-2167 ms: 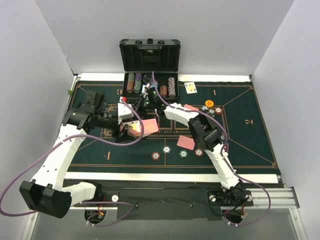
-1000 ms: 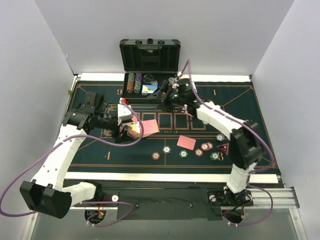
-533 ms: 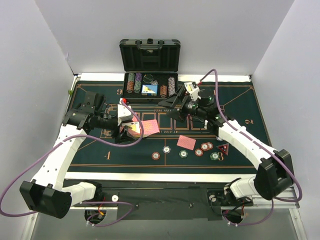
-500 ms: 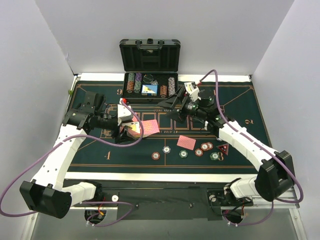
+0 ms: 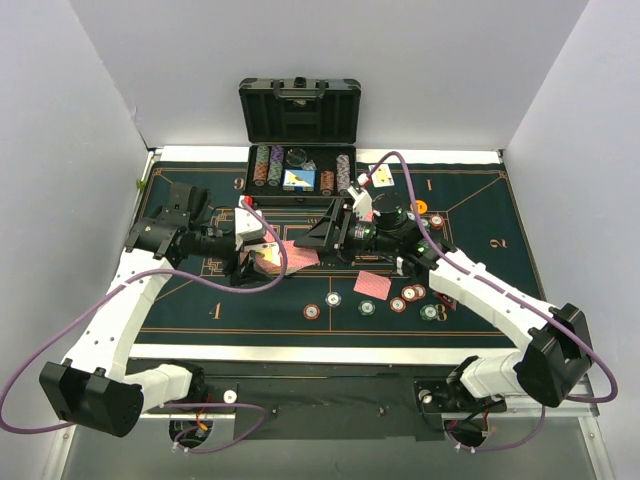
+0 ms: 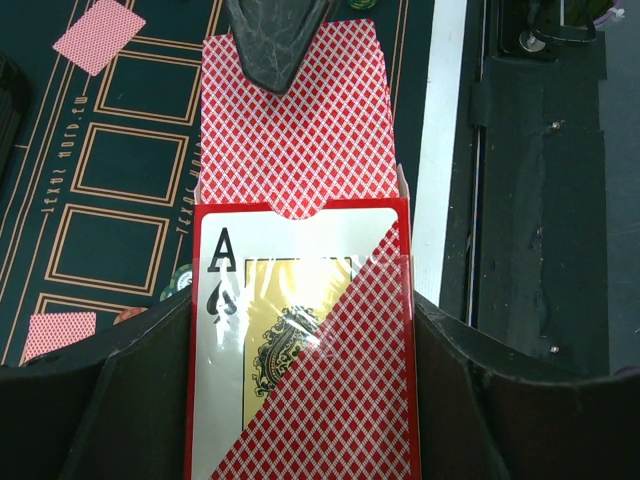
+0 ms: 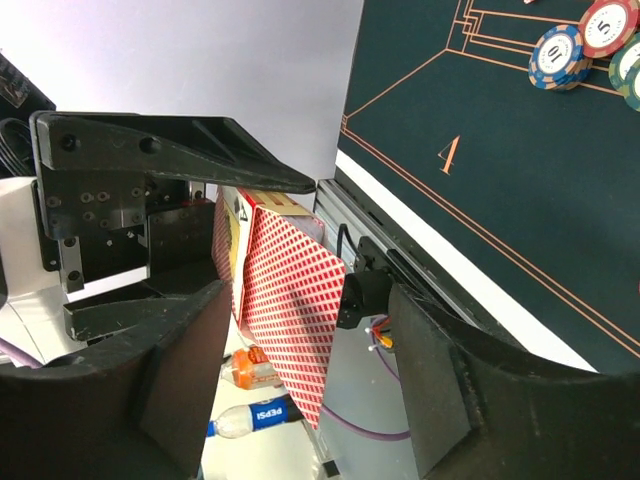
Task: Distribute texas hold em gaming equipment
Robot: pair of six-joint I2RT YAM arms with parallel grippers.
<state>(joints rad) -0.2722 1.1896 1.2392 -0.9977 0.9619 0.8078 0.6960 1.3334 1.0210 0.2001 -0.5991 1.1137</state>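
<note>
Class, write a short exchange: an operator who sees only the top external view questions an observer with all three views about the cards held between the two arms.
Operator: What is the left arm holding?
Observer: A card box with an ace of spades printed on it, clamped in the left jaws.
Operator: Is any card out of it?
Observer: Yes, a red-backed card sticks out of the box's open end.
Operator: Have the right jaws gripped it?
Observer: Not yet. In the right wrist view they stand open, with the card between them.
</note>
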